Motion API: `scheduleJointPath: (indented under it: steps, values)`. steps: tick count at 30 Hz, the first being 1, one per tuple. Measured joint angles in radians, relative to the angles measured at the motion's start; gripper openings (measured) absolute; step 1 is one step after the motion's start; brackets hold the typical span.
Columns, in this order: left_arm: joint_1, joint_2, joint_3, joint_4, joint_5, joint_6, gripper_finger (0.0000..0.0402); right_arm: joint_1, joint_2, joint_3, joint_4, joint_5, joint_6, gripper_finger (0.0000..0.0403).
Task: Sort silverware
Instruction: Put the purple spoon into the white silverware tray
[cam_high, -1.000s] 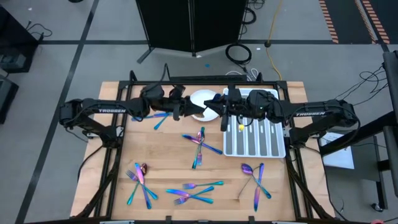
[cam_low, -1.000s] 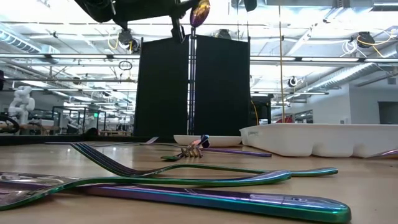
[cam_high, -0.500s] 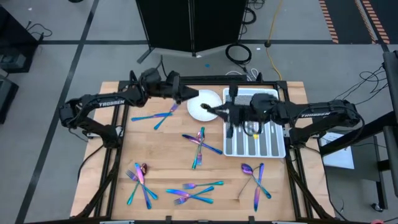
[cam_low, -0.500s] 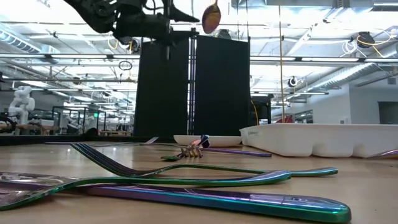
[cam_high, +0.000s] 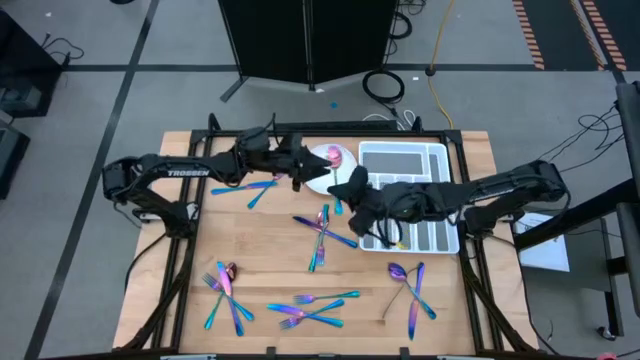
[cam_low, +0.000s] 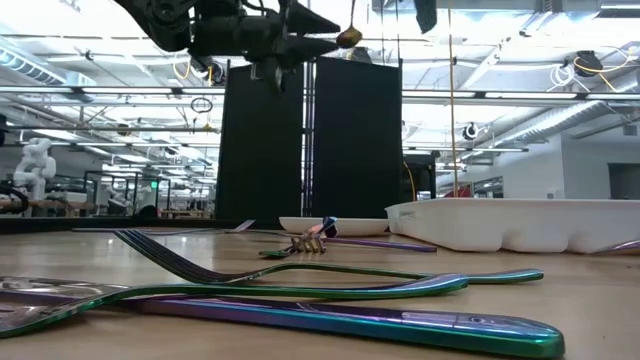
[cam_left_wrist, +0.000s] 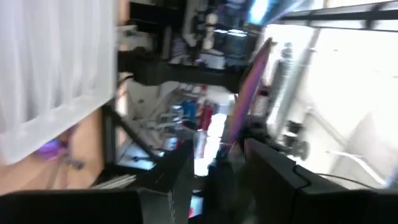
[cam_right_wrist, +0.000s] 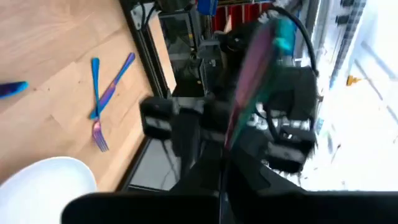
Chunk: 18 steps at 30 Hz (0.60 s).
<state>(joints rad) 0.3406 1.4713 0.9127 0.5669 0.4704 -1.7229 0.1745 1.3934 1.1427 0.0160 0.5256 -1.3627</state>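
Observation:
One iridescent spoon (cam_high: 331, 155) of the silverware is in the air above the round white plate (cam_high: 316, 185), its bowl pink from above and edge-on in the low view (cam_low: 349, 38). My right gripper (cam_high: 349, 188) reaches in from the table's right and is shut on the spoon (cam_right_wrist: 261, 50). My left gripper (cam_high: 303, 168) faces it from the left, open (cam_left_wrist: 217, 149). The spoon (cam_left_wrist: 249, 87) stands between its spread fingers; I cannot tell whether they touch it. The other silverware lies flat on the wood. My right gripper pinches the spoon's handle (cam_right_wrist: 229, 134) between its two fingers. It comes about level from the table's right, and the spoon runs crosswise to the fingers, its bowl toward the table's back. The spoon is lifted clear above the plate, lying about flat.
A white compartmented tray (cam_high: 405, 160) sits at the far right, partly under my right arm. Loose silverware lies in groups: a pair (cam_high: 255, 187) under my left arm, a cluster (cam_high: 322, 230) at the middle, and more along the near edge (cam_high: 225, 295) (cam_high: 310, 310) (cam_high: 410, 290).
My right gripper has rolled and come off the tray toward the table's near edge and left, taking the spoon along. The spoon's bowl, face-on in the low view before, now shows edge-on. My left gripper has rolled too and stayed by the plate.

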Motion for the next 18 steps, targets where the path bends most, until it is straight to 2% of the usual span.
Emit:
scheduleJointPath:
  steps: [5, 12, 18]
  values:
    - [-0.026, 0.032, 0.000, 0.126, -0.004, 0.001, 0.0141, 0.005, 0.060, 0.000, 0.094, 0.003, -0.040, 0.0000]
    - [-0.052, 0.034, 0.000, 0.124, -0.011, 0.009, 0.0141, -0.002, 0.084, 0.000, 0.201, 0.097, -0.074, 0.0000]
    - [-0.053, 0.034, 0.000, 0.134, -0.054, 0.036, 0.0141, -0.017, 0.077, 0.000, 0.204, 0.125, -0.064, 0.0000]
